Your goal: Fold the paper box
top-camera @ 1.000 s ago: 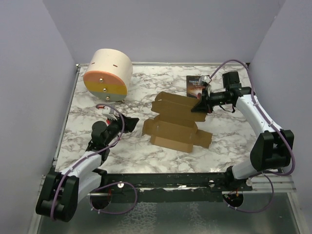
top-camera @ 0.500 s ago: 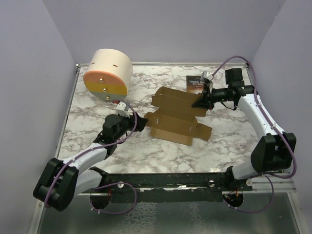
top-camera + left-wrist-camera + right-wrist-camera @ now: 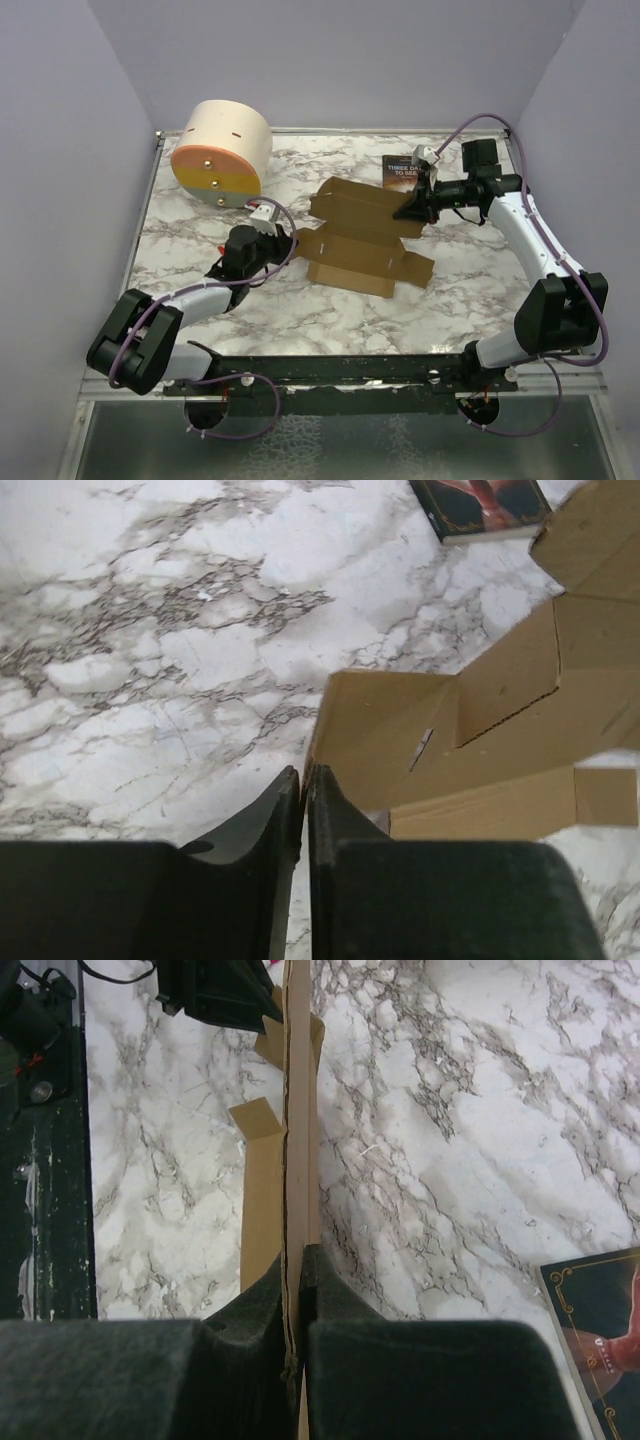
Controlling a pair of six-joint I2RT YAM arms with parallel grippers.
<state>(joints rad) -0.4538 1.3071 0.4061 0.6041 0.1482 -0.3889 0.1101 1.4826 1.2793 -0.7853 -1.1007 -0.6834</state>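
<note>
Where the paper box lies: the paper box (image 3: pixel 362 245), a brown cardboard sheet partly raised into shape, sits mid-surface between the two arms, with flaps spread left and right over the marble surface (image 3: pixel 460 300).
Left tool: the left tool (image 3: pixel 302 772) is at the box's left end, and its fingers (image 3: pixel 255 825) are drawn together to a thin slit on the near corner of the left flap, pinching it.
Right tool: the right tool (image 3: pixel 298 1255) is clamped on the box's far right edge. Its wrist view shows the cardboard edge-on between the two pads, lifted off the marble.
Change, left arm: a second ago the left tool sat well to the left of the box, apart from it. Half a second ago it had come up to the flap, and its fingers have since closed.
Change, box: a second ago the near panel lay closer to the arm bases. It has slid away from them and has held its place over the last half second.
Change, right arm: the forearm is a little higher than a second ago, and the grip is the same.
Book: a dark-covered book (image 3: pixel 402 172) lies flat just beyond the right tool, unmoved.
Cylinder: a big cream cylinder (image 3: pixel 222 150) with an orange-yellow face stands at the far left corner, well apart from the box, unmoved.
</note>
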